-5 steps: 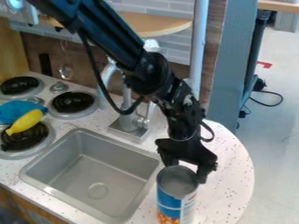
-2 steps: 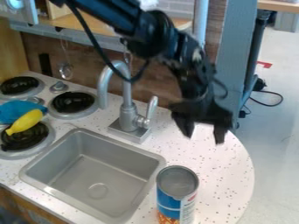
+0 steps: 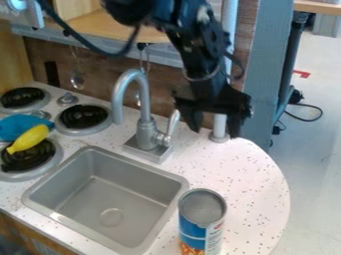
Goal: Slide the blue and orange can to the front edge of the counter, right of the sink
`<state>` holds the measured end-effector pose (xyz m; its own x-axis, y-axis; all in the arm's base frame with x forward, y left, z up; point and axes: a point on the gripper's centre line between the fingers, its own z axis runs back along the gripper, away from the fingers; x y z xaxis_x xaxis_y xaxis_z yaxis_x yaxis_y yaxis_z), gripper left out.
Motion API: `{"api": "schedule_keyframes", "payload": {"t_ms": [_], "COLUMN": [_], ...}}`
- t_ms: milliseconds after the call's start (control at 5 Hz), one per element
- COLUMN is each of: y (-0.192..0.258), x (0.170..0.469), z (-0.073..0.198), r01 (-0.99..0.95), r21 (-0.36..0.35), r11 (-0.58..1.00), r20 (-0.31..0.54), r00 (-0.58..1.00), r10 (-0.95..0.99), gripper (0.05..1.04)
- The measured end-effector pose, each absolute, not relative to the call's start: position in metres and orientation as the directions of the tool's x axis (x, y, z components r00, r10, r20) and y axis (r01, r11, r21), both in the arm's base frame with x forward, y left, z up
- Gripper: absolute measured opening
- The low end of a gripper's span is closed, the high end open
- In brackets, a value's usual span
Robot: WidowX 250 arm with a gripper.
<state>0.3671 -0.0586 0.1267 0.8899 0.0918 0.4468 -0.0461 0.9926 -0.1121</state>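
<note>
Across the speckled bench (image 3: pixel 250 174), right of the sink (image 3: pixel 110 199), the blue can (image 3: pixel 202 224) stands upright near the front edge. Above and behind it, well apart, hangs the pincer (image 3: pixel 214 130), its fingers wide, holding nothing.

A play kitchen is standing in what is looking like a robotics lab. 3 burners (image 3: pixel 83 118) are lining the left end of the worktop (image 3: pixel 250 191), a sink (image 3: pixel 120 194) is sitting by its front edge, and a tap (image 3: pixel 144 119) is rising behind. A robot arm (image 3: pixel 193 42) is hanging over the back edge; beyond the rounded right edge, a loose cable (image 3: pixel 308 119) is trailing across plain pale floor (image 3: pixel 309 159).
</note>
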Motion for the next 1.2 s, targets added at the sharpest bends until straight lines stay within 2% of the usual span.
{"api": "schedule_keyframes", "payload": {"t_ms": [400,600,800,1200], "y": [-0.043,-0.047,-0.035,-0.033], "x": [0.299,0.279,0.267,0.257], "z": [0.151,0.156,0.145,0.092], "r01": [-0.091,-0.042,-0.075,-0.061], "r21": [-0.076,-0.110,-0.110,-0.071], "r11": [0.993,0.993,0.991,0.996], "r20": [0.380,0.382,0.339,0.181], "r00": [0.918,0.921,0.934,0.981], "r10": [0.114,0.081,0.109,0.073], "gripper": [1.004,1.004,1.004,1.004]}}
